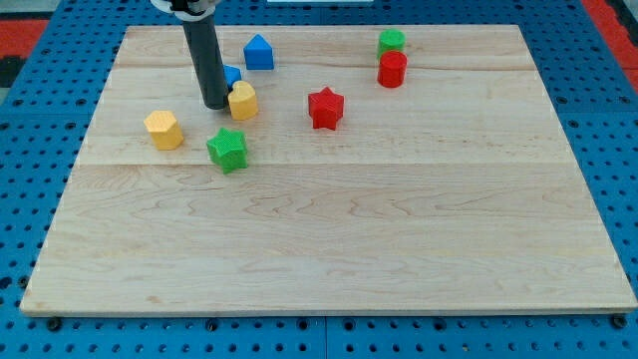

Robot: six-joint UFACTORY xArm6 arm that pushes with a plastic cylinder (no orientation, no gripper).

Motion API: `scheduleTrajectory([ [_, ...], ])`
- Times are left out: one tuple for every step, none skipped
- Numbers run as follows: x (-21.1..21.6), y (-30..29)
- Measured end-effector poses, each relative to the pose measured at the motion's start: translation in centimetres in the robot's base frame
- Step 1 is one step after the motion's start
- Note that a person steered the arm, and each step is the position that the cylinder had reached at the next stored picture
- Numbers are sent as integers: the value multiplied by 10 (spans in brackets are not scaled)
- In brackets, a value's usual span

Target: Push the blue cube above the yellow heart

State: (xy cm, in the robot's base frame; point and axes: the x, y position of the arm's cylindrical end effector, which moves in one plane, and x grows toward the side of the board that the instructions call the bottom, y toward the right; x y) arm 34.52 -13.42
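Blue pegboard surrounds a pale wooden board (329,249) on which all the blocks lie in the far half. Going from the view's left: a yellow block (163,130), of a rounded, maybe hexagonal shape, stands alone, well apart from the others. At about 4 o'clock from it is a green star (227,150). Next comes the dark rod, and my tip (215,105) rests on the board just beside the yellow heart (242,101), at its 9 o'clock, near or touching; I cannot tell which. The blue cube (232,75) is mostly hidden behind the rod; only a small corner shows, at about 11 o'clock from the heart and close to it. So, in my judgement, the cube is already nearly above the heart, and the tip stands there because it was working on this pair. A blue block with a pointed roof (258,52) lies at 1 o'clock from the cube, a little apart. A red star (325,108) is to the right of the heart, apart. Farthest right, a green block (391,41) touches a red cylinder (392,70) below it. The arm has no jaws, only the rod, so nothing is grasped.
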Motion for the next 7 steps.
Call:
scheduleTrajectory([
  [-7, -5],
  [-10, -6],
  [-10, -18],
  [-11, -29],
  [-14, -29],
  [-19, -28],
  [-27, -20],
])
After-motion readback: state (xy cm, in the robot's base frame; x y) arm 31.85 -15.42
